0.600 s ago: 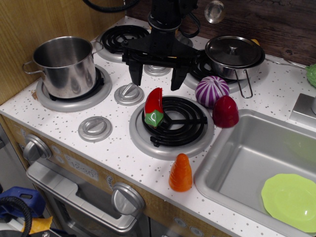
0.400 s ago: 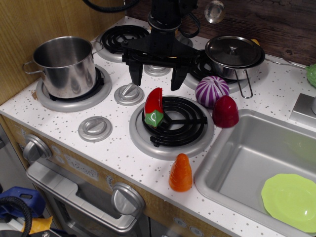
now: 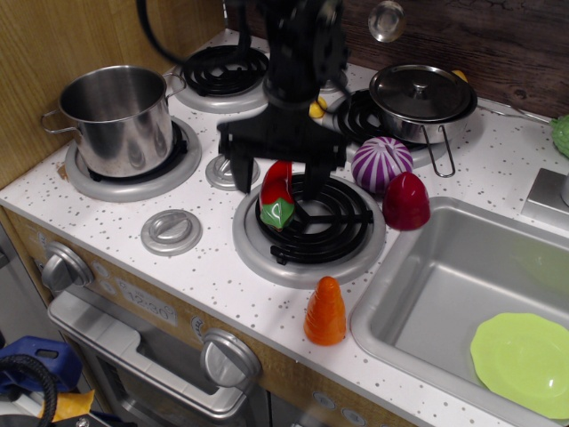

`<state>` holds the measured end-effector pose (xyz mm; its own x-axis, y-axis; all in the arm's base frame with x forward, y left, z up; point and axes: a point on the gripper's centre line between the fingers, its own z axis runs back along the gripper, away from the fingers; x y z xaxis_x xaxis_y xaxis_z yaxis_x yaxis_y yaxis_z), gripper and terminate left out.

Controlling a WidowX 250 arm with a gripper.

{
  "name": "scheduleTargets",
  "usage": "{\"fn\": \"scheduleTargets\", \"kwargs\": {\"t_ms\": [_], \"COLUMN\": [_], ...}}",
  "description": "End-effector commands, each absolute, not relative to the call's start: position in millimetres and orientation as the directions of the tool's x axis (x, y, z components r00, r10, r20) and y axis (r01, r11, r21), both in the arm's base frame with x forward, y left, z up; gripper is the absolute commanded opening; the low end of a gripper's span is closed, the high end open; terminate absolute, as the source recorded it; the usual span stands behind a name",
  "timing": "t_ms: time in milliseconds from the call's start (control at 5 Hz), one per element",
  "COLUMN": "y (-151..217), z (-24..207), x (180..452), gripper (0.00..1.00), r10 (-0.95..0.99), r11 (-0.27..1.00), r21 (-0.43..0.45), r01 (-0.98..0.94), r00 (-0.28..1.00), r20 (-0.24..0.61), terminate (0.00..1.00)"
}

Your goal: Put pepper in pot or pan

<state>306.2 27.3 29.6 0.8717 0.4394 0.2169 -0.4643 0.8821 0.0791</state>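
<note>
The red toy pepper (image 3: 277,192) with a green stem end lies on the left part of the front right black burner (image 3: 311,218). My black gripper (image 3: 281,174) hangs open right over the pepper, one finger on each side of its upper red part, blurred by motion. I cannot tell if the fingers touch it. The tall shiny steel pot (image 3: 118,117) with two loop handles stands without a lid on the front left burner, well to the left of the gripper.
A lidded shallow steel pan (image 3: 421,100) sits at the back right. A purple striped toy (image 3: 381,164) and a dark red dome toy (image 3: 406,200) lie right of the burner. An orange cone toy (image 3: 325,310) stands near the front edge. A sink (image 3: 418,285) holds a green plate (image 3: 523,362).
My gripper has come almost straight down to straddle the pepper. The pepper and the pot have not moved.
</note>
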Motion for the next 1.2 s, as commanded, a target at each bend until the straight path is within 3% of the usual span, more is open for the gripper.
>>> {"fn": "scheduleTargets", "kwargs": {"t_ms": [0, 200, 600, 800, 1000], "y": [38.4, 40.9, 62.5, 93.6, 140.5], "z": [17.1, 32.7, 101.4, 133.8, 137.0], "x": [305.0, 309.5, 304.8, 299.6, 299.8], "gripper": [1.0, 0.0, 0.0, 0.0, 0.0], "r10": [0.457, 0.448, 0.398, 0.326, 0.23], "r11": [0.878, 0.88, 0.878, 0.862, 0.875], "r21": [0.023, 0.053, 0.195, 0.332, 0.37], "r01": [-0.477, -0.473, -0.438, -0.384, -0.312], "r00": [0.853, 0.86, 0.893, 0.92, 0.941], "r20": [0.25, 0.245, 0.212, 0.217, 0.249], "terminate": [0.0, 0.0, 0.0, 0.0, 0.0]}}
